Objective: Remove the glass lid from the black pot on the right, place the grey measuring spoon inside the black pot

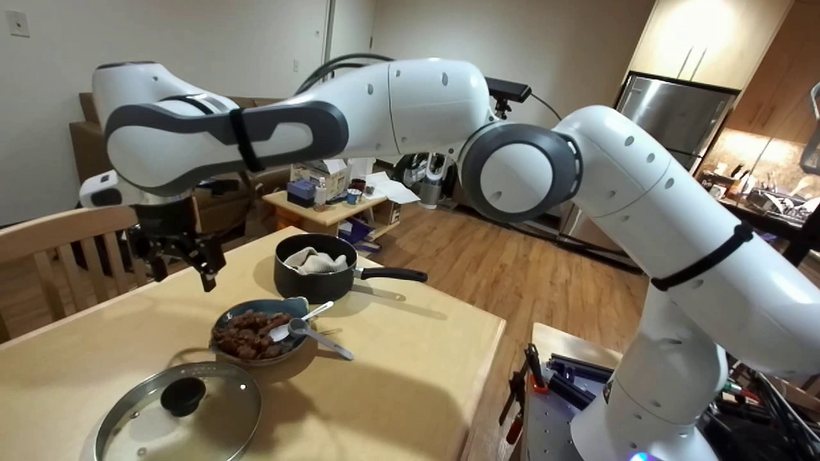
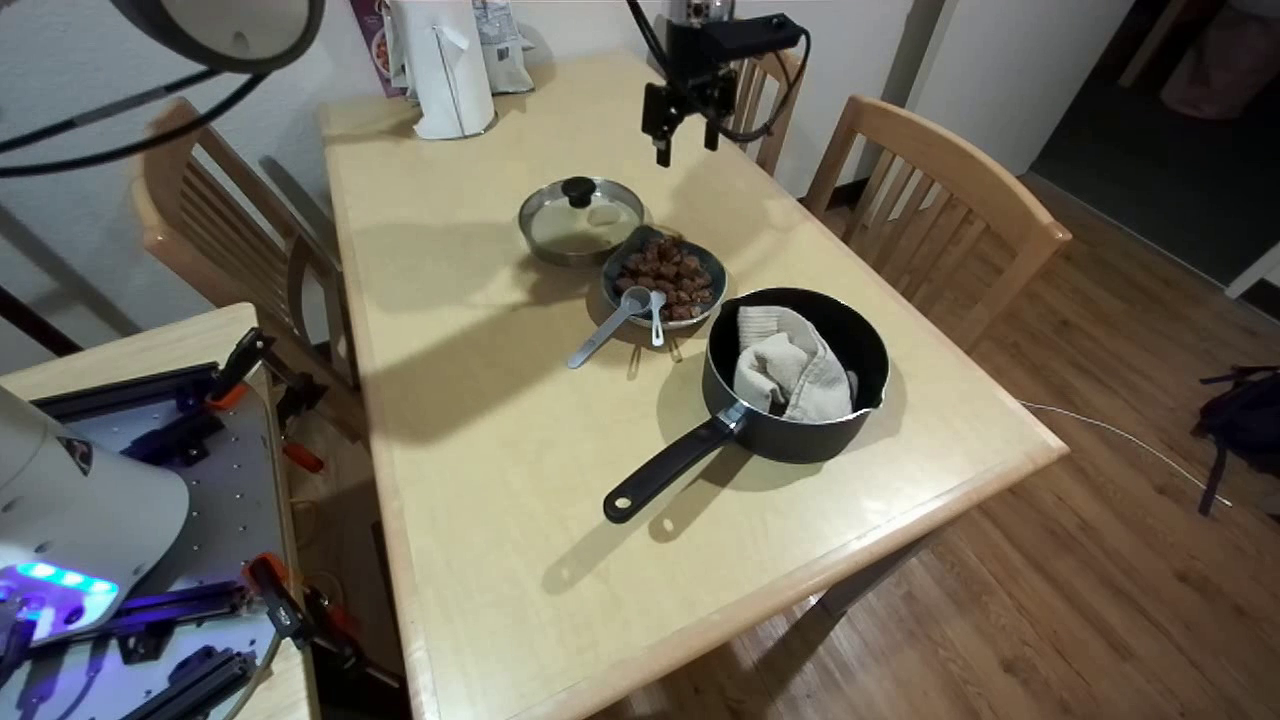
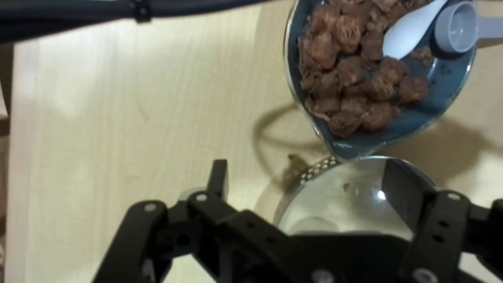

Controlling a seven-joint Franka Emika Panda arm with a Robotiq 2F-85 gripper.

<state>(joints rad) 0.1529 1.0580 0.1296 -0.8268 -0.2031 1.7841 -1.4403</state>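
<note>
The glass lid with a black knob lies on the table, off the pot, in both exterior views. The black pot stands uncovered with a light cloth inside; it also shows in an exterior view. The grey measuring spoon rests with its bowl on the blue dish's rim, handle out over the table; its bowl shows in the wrist view. My gripper is open and empty, above the table. In the wrist view its fingers stand wide apart, with the lid below, partly hidden.
A blue dish of brown chunks, with a white spoon in it, stands between the lid and the pot. The pot's long handle sticks out over the table. A white package stands at the table's end. Chairs line the sides.
</note>
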